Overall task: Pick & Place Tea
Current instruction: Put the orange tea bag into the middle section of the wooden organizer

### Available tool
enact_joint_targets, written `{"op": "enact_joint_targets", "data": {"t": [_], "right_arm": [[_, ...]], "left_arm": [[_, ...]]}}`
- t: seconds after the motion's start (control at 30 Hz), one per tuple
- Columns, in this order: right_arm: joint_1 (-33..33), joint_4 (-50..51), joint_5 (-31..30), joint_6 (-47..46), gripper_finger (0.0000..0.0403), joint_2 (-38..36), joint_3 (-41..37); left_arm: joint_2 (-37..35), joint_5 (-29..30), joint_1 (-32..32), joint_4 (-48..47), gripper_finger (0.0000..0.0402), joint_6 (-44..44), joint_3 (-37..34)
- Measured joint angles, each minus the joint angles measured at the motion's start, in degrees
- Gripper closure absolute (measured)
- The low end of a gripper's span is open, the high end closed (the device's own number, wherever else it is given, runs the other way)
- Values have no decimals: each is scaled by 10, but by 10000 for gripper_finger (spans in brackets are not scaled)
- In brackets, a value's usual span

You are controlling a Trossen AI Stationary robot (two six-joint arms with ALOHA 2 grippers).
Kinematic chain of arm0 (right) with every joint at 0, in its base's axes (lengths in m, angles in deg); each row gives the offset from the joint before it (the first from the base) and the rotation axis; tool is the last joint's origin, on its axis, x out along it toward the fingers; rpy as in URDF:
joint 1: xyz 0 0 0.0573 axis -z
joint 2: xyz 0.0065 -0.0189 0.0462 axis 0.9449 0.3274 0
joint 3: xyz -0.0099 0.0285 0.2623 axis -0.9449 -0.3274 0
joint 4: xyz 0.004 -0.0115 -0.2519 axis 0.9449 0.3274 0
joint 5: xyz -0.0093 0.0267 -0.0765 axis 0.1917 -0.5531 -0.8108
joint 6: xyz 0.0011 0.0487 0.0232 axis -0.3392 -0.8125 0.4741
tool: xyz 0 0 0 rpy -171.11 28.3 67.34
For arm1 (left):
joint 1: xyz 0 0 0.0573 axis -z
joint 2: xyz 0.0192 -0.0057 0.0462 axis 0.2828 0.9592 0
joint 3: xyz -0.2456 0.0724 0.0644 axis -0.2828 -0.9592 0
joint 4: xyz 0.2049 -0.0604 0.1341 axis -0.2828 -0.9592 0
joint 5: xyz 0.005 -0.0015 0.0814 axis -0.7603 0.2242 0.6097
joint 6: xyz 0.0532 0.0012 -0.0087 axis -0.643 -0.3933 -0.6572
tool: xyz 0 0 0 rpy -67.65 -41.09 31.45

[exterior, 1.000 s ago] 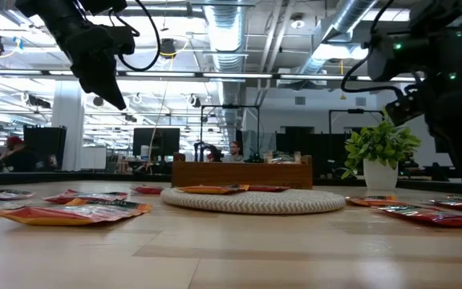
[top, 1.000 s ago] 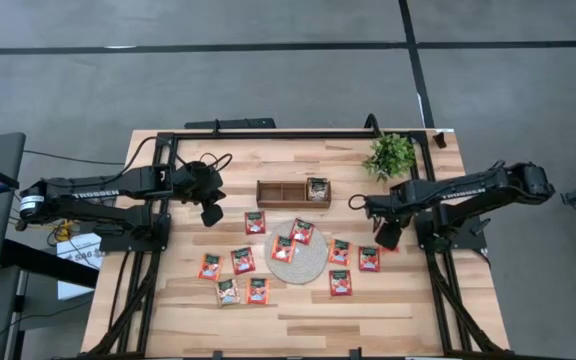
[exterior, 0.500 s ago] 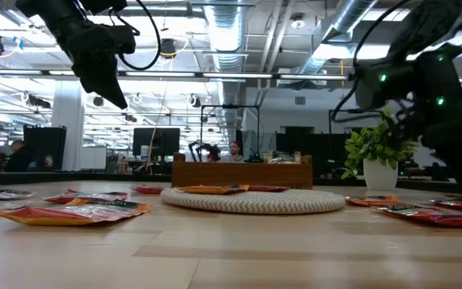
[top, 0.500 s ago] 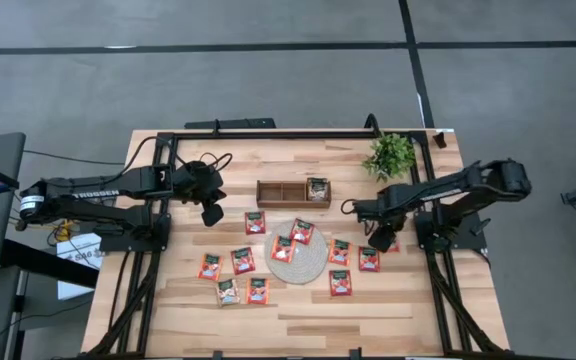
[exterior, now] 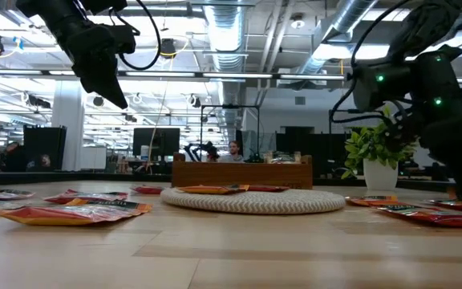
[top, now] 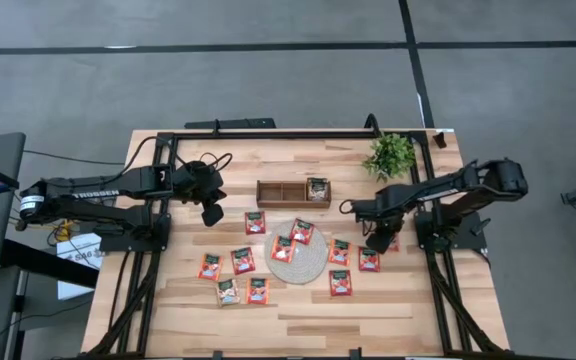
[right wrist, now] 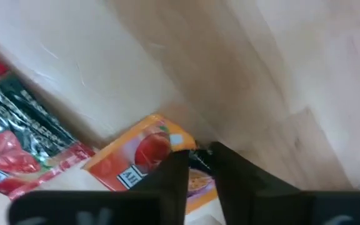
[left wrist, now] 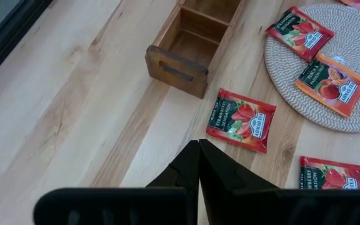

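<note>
High view: a wooden table (top: 298, 320) carries a round woven mat (top: 298, 262), a brown three-compartment wooden tray (top: 293, 192) and a small potted plant (top: 390, 155). Red-orange tea sachets lie scattered on the table: two on the mat, one (top: 317, 189) in the tray's right-hand compartment, one (top: 255, 222) just in front of the tray, a cluster of four left of the mat, and several to its right. The right gripper (top: 376, 243) is down at the table among the right-hand sachets, beside one sachet (top: 369, 260). The left gripper (top: 211, 214) hangs over the table left of the tray, well apart from the sachets.

Low view: the left gripper (exterior: 112, 90) hangs high above the tabletop. The right arm reaches down at the picture's right edge to the sachets lying there (exterior: 435, 215). The mat (exterior: 253, 199) sits in the middle with the tray (exterior: 242, 172) behind it.

Left wrist view: the left gripper (left wrist: 199, 164) is clenched on nothing, fingers pressed together above bare wood, with a strawberry sachet (left wrist: 240, 119) just ahead and the tray's end (left wrist: 186, 53) beyond.

Right wrist view: the right gripper (right wrist: 199, 164) has its fingers nearly together, pinching the edge of an orange sachet (right wrist: 145, 159) on the table; a red strawberry sachet (right wrist: 20, 137) lies beside it.
</note>
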Motion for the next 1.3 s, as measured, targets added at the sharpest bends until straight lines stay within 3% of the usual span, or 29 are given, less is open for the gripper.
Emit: {"op": "enact_joint_targets", "data": {"t": [0.2, 0.43, 0.63, 1.0, 1.3], "right_arm": [[18, 2, -17, -14, 398, -27, 0], [26, 56, -28, -33, 400, -43, 20], [3, 123, -90, -33, 401, -43, 98], [-63, 116, -294, 8, 402, -42, 287], [-76, -37, -449, 146, 402, -42, 335]], "left_arm": [[0, 0, 0, 2, 401, 0, 0], [0, 0, 0, 18, 401, 0, 0], [0, 0, 0, 82, 401, 1, 0], [0, -1, 1, 250, 401, 87, 0], [0, 0, 1, 379, 401, 143, 0]]}}
